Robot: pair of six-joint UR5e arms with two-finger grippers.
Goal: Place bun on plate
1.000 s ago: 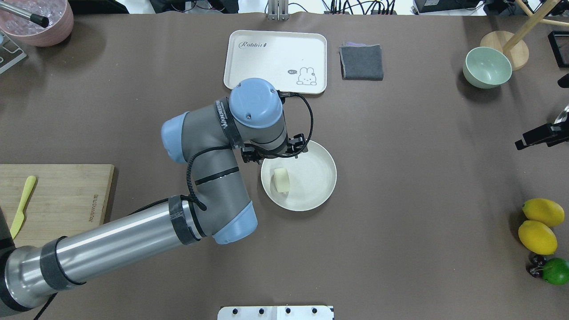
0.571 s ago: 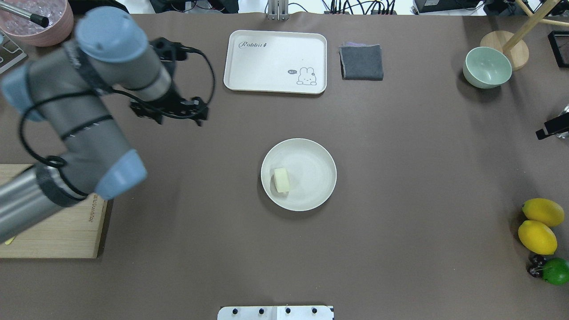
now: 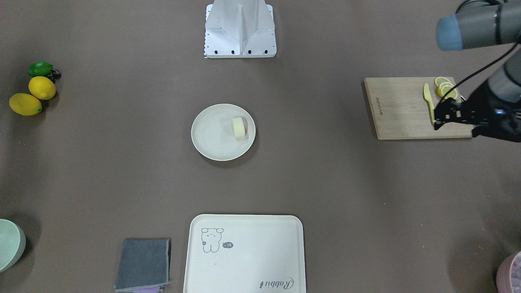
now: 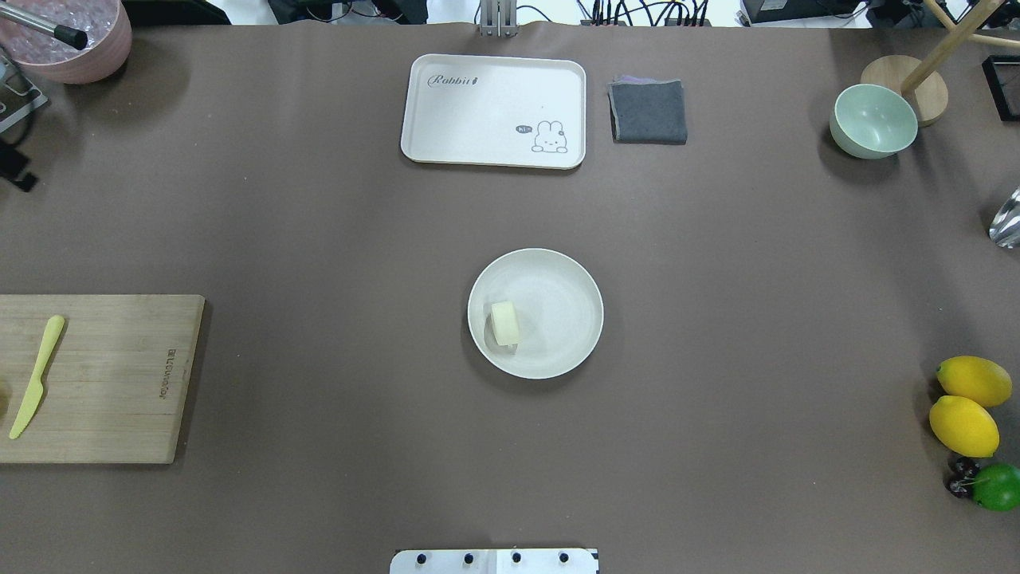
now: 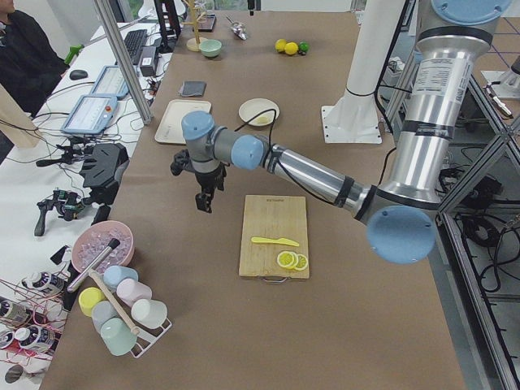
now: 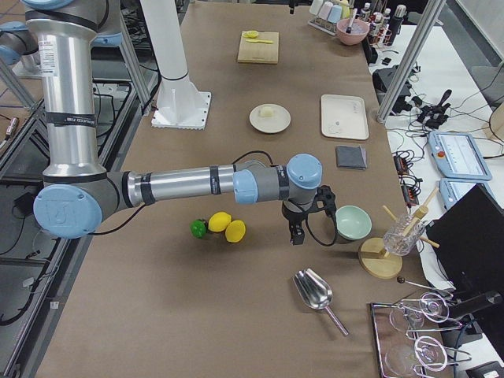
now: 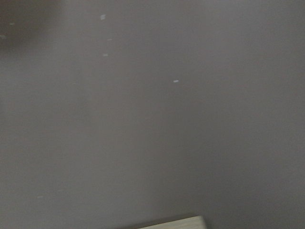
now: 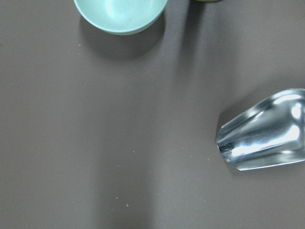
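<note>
As the bun by the plate's rim is judged soft and light, a gentle side pinch is advised; the left gripper and right gripper are open.

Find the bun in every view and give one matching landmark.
Exterior front-facing: bun centre, plate's right part.
Overhead exterior: bun centre, plate's left part.
Exterior left: bun far, upper centre.
Exterior right: bun far, upper centre.
Left wrist: absent.
Right wrist: absent.
Landmark: the plate beneath it.

Tray says "Rabbit" in script, plus a tiny "hi~" bubble by the bunny; cutting board logo's too small to read.
</note>
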